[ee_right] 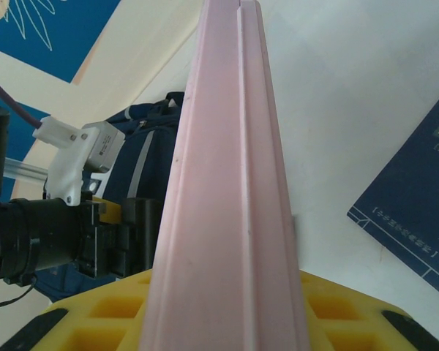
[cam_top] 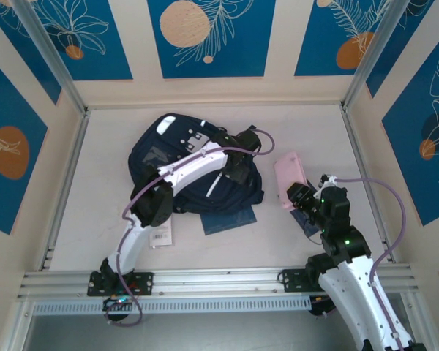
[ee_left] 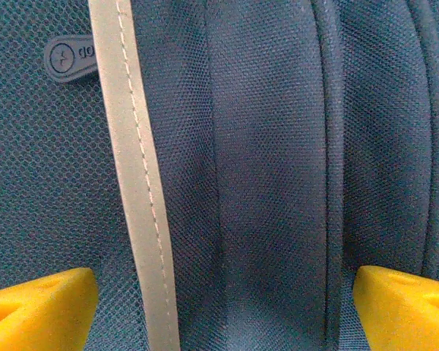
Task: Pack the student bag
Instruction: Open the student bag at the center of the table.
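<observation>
The student bag (cam_top: 177,157) lies flat in the middle of the table, dark navy with white-grey patches. My left gripper (cam_top: 239,172) hovers over its right side. In the left wrist view it (ee_left: 223,314) stands open, one yellow fingertip (ee_left: 36,307) at each lower corner, close above the bag's navy fabric (ee_left: 278,183) and a grey stripe (ee_left: 135,183), with nothing held. To the right of the bag, my right gripper (cam_top: 298,196) is shut on a long pink case (cam_top: 288,178). The pink case (ee_right: 230,183) rises between the yellow fingers (ee_right: 95,322), lifted off the table.
A flat navy booklet (cam_top: 307,221) lies on the table under my right gripper, also seen as the booklet (ee_right: 413,212) in the right wrist view. Another flat navy piece (cam_top: 229,218) lies at the bag's near edge. A small white card (cam_top: 161,234) rests beside my left arm.
</observation>
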Robot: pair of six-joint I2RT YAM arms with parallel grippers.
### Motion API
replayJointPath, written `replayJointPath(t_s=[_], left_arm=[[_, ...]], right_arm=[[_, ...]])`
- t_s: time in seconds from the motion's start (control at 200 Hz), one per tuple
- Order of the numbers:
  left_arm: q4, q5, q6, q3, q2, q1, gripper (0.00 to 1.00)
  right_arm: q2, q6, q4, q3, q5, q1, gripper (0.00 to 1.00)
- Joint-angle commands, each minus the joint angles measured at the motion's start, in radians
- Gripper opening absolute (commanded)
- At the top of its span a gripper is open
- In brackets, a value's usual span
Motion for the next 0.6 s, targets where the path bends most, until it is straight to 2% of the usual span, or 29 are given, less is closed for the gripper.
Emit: replayJointPath(t_s=[0.0,0.085,0.18,0.25,0.375,0.44,0.48,0.595], left_arm=[[-0.007,0.009,-0.014,-0.010,-0.006,-0.013,0.88],[-0.012,-0.038,-0.016,-0.017,0.003,-0.012,0.81],[-0.009,-0.063,-0.010,-0.021,0.020,-0.011,0.66],[-0.007,-0.066,-0.006,-0.021,0.028,-0.010,0.51],[-0.010,-0.051,-0.002,-0.014,0.005,-0.003,0.18],[-0.016,-0.033,-0.003,-0.013,-0.031,0.006,0.05],[-0.020,-0.022,-0.003,-0.013,-0.060,0.015,0.00],[-0.040,0.013,0.009,-0.015,-0.162,0.042,0.00]], right_arm=[[-0.011,0.024,0.060,-0.013,-0.029,-0.005,0.17],[-0.010,0.028,0.063,-0.013,-0.032,-0.005,0.18],[-0.010,0.029,0.060,-0.008,-0.033,-0.005,0.17],[-0.011,0.027,0.055,-0.003,-0.037,-0.005,0.17],[-0.010,0.009,0.037,0.012,-0.045,-0.005,0.17],[-0.008,-0.009,0.021,0.028,-0.048,-0.004,0.17],[-0.006,-0.021,0.013,0.035,-0.051,-0.005,0.17],[0.004,-0.050,-0.002,0.058,-0.069,-0.005,0.17]])
